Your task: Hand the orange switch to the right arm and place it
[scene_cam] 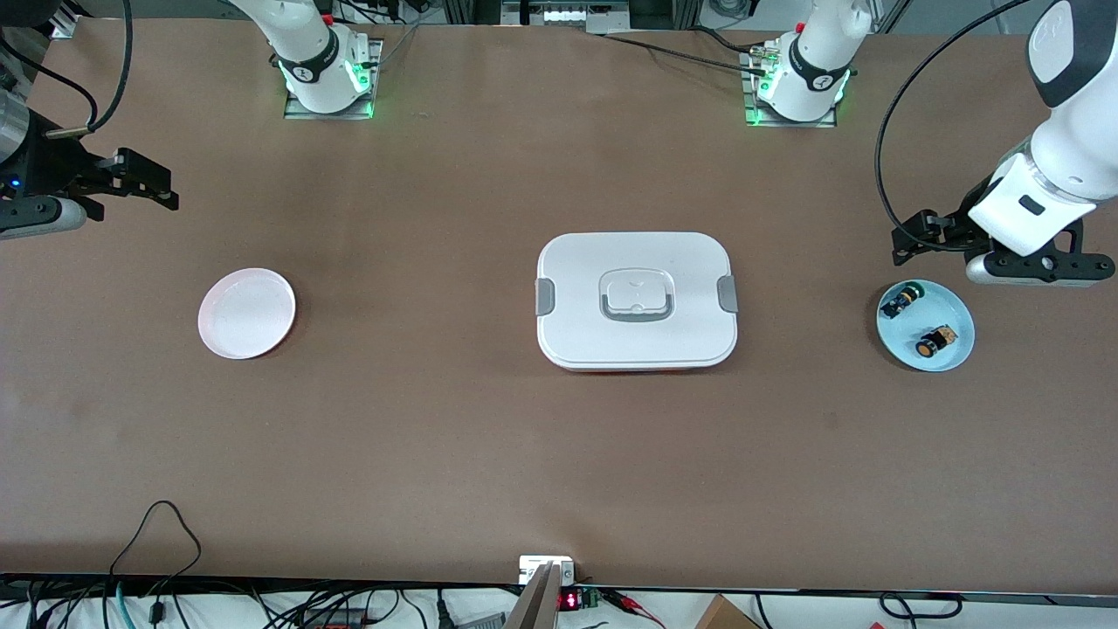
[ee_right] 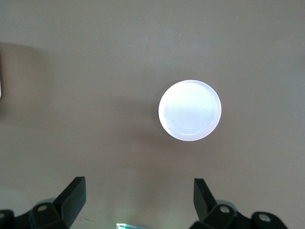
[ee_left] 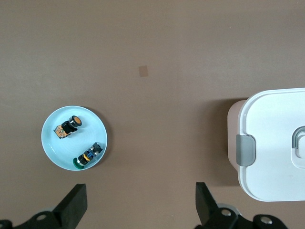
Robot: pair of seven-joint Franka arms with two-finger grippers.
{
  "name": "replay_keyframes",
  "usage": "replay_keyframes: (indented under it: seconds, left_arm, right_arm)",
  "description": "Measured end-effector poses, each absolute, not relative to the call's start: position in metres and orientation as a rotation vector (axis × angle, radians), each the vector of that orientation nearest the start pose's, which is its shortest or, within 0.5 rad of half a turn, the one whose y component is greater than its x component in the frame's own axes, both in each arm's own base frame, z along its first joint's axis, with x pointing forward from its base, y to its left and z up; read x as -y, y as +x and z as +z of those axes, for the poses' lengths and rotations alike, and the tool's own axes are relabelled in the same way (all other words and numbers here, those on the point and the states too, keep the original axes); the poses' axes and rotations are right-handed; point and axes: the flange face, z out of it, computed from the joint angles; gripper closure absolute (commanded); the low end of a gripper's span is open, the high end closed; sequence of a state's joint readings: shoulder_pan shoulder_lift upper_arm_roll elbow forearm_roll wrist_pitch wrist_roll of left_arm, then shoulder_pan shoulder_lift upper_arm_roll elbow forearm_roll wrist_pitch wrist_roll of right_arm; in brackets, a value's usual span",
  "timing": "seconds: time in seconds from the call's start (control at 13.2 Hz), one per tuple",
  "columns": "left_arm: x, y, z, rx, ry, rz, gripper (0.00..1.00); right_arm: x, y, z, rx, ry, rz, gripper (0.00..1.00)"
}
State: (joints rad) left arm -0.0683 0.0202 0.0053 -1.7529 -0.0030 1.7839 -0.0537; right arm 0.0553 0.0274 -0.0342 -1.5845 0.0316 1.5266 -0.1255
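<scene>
The orange switch (scene_cam: 932, 342) (ee_left: 69, 126) lies on its side in a light blue plate (scene_cam: 950, 307) (ee_left: 91, 132) toward the left arm's end of the table. A green-capped switch (scene_cam: 902, 300) (ee_left: 87, 155) lies beside it in the same plate. My left gripper (scene_cam: 908, 241) (ee_left: 140, 194) hangs open and holds nothing, over bare table just beside the plate. My right gripper (scene_cam: 145, 182) (ee_right: 139, 187) is open too, raised over the right arm's end of the table, near a pale pink plate (scene_cam: 246, 313) (ee_right: 189, 110) that has nothing on it.
A white lidded box (scene_cam: 636, 300) (ee_left: 276, 148) with grey side clips sits in the middle of the table, between the two plates. Cables and small devices (scene_cam: 548, 572) line the table edge nearest the front camera.
</scene>
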Motion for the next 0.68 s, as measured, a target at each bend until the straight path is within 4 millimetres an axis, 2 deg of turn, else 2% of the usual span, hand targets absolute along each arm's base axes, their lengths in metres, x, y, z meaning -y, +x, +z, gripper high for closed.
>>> replay_keyframes:
  seconds: [0.3,0.68]
  left_arm:
    - [0.0362,0.5693,0.5446,-0.014,-3.145,-0.012,0.00]
    - [0.0361,0.5629,0.5395,-0.015,-3.140,0.081,0.00]
  right_arm:
    - [-0.0154,0.5566,0.5993,0.227,-3.096,0.130,0.00]
    - [-0.0154,0.5566,0.5993,0.227,-3.096,0.130,0.00]
